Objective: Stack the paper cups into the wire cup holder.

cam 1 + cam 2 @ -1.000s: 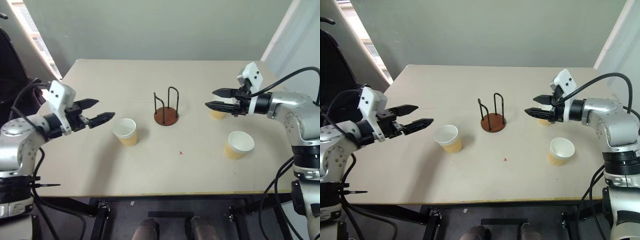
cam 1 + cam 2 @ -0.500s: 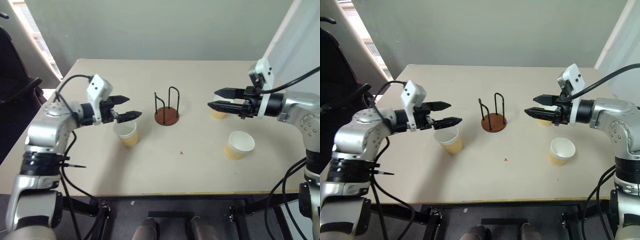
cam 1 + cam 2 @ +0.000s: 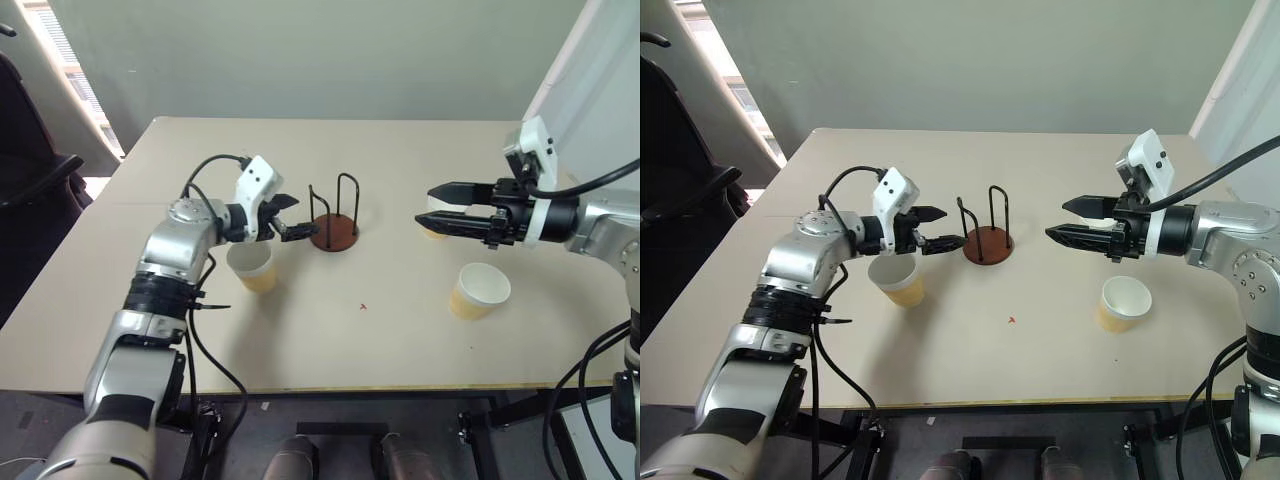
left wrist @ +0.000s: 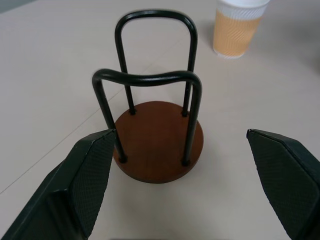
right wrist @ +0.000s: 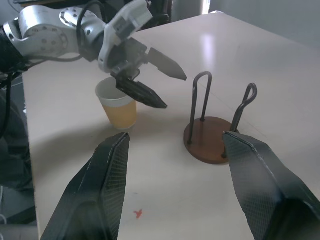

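1. Wire cup holder [image 3: 333, 224] stands upright near the middle of the table [image 3: 300, 340], empty: brown disc base, two black wire loops.
2. Left gripper [image 3: 296, 217] hangs just beside the holder on the robot's left, pointing at it. Jaws spread wide, nothing between them. In the left wrist view the holder [image 4: 157, 135] sits between the two fingers [image 4: 87, 175], not touching either.
3. Cup one [image 3: 251, 266] is upright on the table, just under and behind the left gripper, near the holder's left side. Not held.
4. Right gripper [image 3: 432, 206] hovers above the table well to the right of the holder, pointing toward it. Jaws apart, holding nothing.
5. Cup two [image 3: 434, 229] is upright behind the right gripper's fingers, mostly hidden by them. Can't tell whether anything touches it.
6. Cup three [image 3: 477, 289] is upright toward the near right of the table, below the right arm, apart from the other cups.
7. Right wrist view: left gripper [image 5: 155, 80], cup one [image 5: 118, 105] and the holder [image 5: 215, 135] all ahead of it, holder off to one side of the cup.
8. Small red mark [image 3: 362, 306] on the table, nearer than the holder.
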